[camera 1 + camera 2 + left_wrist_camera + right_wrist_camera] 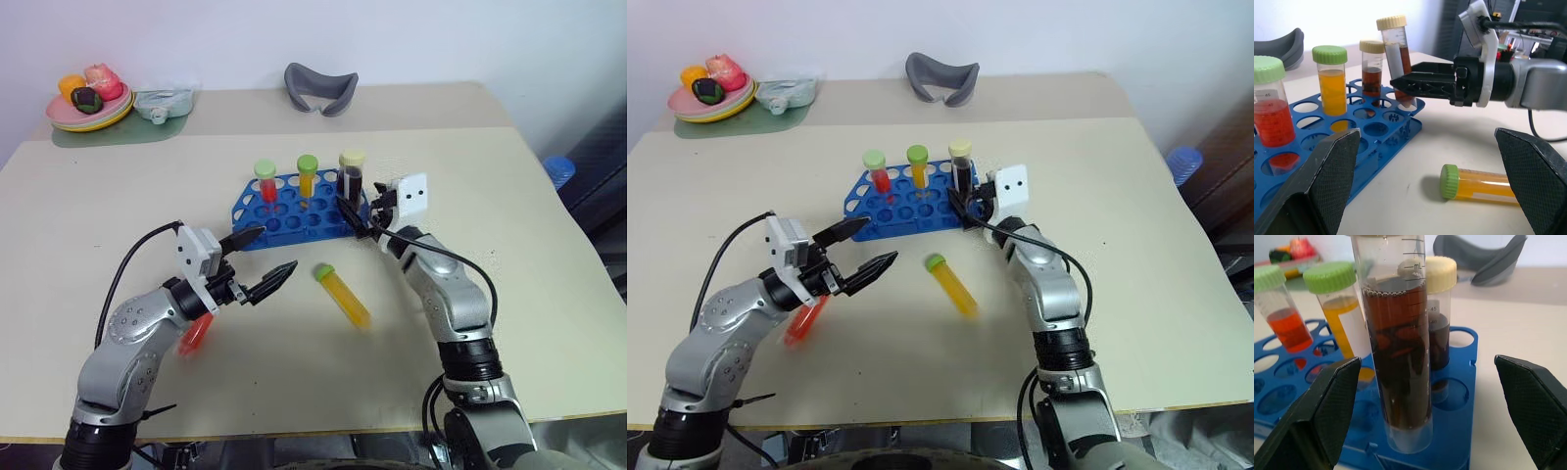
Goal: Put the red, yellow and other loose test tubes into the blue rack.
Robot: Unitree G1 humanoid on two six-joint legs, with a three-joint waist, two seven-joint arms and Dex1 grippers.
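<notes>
Yellow tube [343, 295] lies loose on the table [549, 323], near side of the blue rack [294, 217], green cap toward the rack — long axis runs from far-left to near-right. Red tube [195, 334] also loose, lying partly under the left arm, near-left of the scene. Rack holds four upright tubes: a red, a yellow, two dark brown at its right end. Left gripper [266, 262] hangs wide and empty, pointing right, just left of the yellow tube's cap; judged the nearer arm for that pick. Right gripper [1410, 396] stands wide around the near dark brown tube [1398, 347] in the rack, not clamping it
</notes>
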